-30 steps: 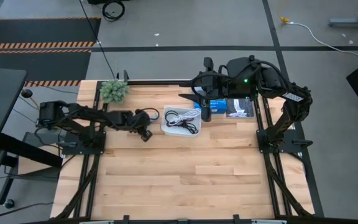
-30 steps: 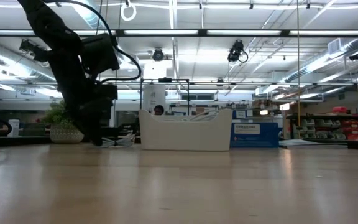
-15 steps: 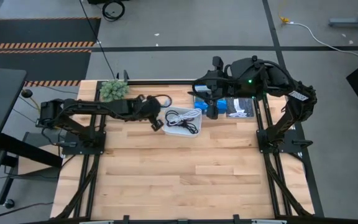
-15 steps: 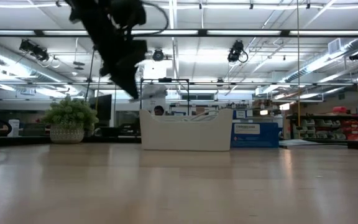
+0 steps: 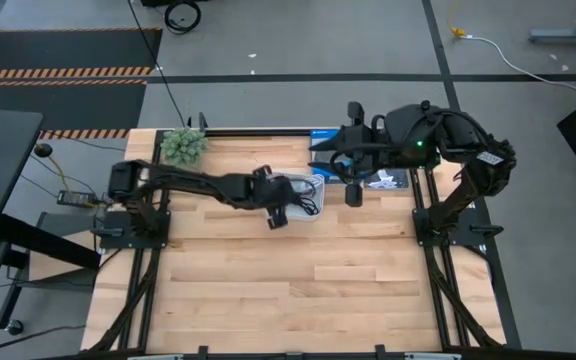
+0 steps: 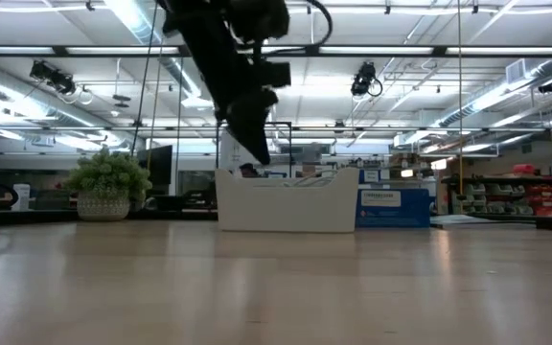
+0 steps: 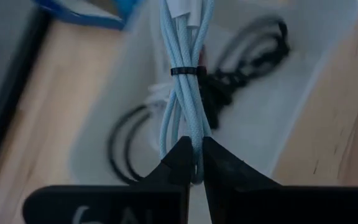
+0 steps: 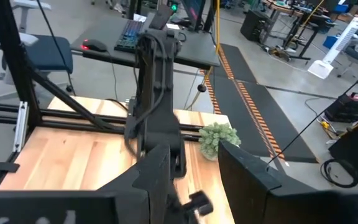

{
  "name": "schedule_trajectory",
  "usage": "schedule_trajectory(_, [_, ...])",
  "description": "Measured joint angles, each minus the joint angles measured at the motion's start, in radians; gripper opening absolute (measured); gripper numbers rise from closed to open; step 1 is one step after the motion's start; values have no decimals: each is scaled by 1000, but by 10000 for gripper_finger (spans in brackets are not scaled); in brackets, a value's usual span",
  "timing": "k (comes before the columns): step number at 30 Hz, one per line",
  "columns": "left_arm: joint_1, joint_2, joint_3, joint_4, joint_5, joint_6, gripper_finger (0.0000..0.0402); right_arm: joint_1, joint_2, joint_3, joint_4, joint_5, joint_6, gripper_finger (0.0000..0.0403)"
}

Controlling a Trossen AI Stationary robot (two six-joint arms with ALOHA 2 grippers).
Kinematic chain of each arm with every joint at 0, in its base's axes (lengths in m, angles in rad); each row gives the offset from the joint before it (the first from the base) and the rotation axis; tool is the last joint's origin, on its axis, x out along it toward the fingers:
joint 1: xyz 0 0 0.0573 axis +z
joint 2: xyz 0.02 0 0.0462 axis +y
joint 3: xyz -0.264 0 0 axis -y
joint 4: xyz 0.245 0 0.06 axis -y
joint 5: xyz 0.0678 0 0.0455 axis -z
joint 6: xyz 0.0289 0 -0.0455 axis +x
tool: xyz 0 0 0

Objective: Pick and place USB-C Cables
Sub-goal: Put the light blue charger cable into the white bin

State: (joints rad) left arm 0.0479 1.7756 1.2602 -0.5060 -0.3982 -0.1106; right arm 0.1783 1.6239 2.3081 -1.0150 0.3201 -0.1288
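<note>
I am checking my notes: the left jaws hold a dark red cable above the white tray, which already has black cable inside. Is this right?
One detail is wrong. The cable held by the left gripper is light blue-white braided, not dark red, as the left wrist view shows. The rest holds: it hangs above the white tray, and black cable already lies inside.
</note>
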Motion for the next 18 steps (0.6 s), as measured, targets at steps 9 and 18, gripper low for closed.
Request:
schedule_trajectory(9, [-51, 91, 23, -31, -34, 71, 59, 19, -15, 0, -66, 3, 82, 142])
schedule_trajectory(18, [-66, 73, 26, -49, -50, 46, 154, 38, -23, 0, -79, 2, 121, 142])
